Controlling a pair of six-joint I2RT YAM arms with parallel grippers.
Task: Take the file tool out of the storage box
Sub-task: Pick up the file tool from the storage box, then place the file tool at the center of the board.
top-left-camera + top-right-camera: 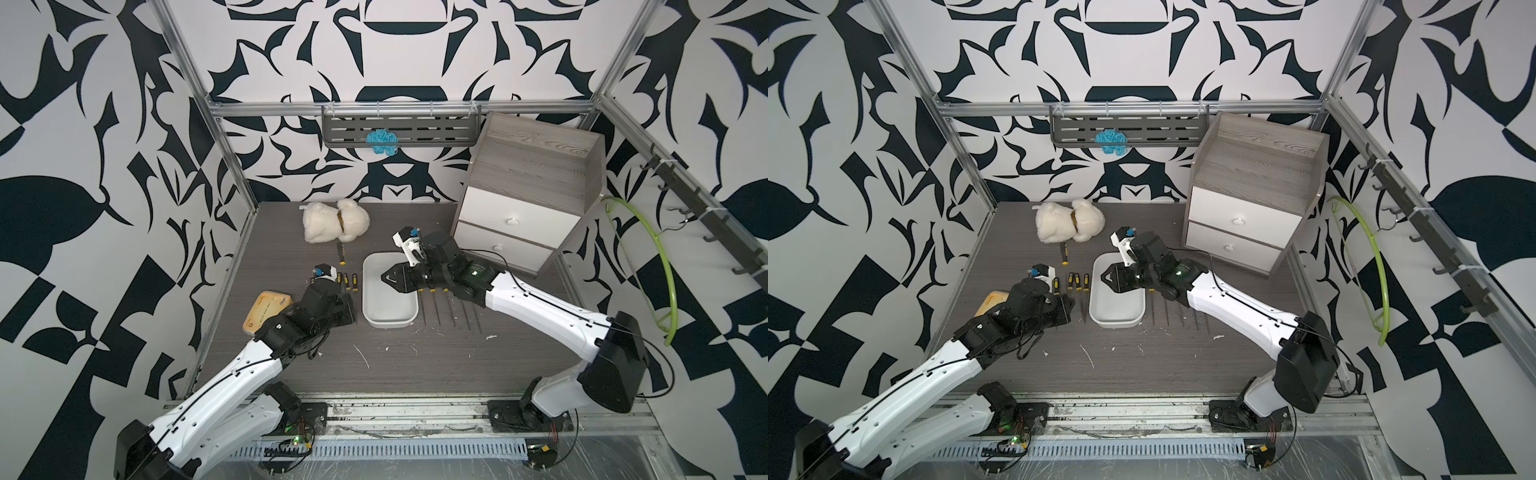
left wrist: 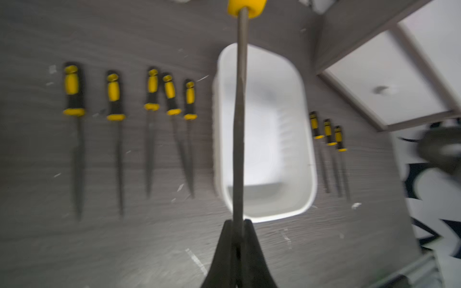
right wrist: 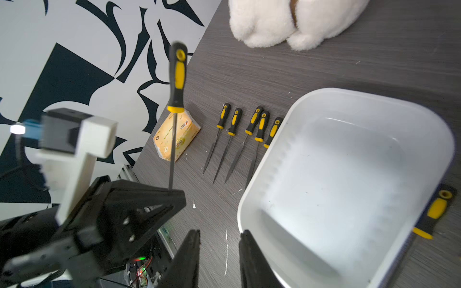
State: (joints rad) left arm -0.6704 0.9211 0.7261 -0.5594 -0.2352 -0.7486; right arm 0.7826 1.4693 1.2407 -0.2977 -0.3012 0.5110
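The file tool (image 3: pixel 176 82) was out of the storage box (image 3: pixel 262 172), held in the air beside it, its blade tip clamped in the closed left gripper (image 2: pixel 239 225). The right gripper (image 3: pixel 219 249) hung over the box's edge, jaws partly apart and holding nothing. Several other files (image 3: pixel 234 122) lay on the surface (image 3: pixel 349 62) just beside the box.

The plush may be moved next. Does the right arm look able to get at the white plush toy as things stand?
Probably yes. The right gripper is open and empty above the storage box, and the plush toy lies just past the box's far end, with bare table between them.
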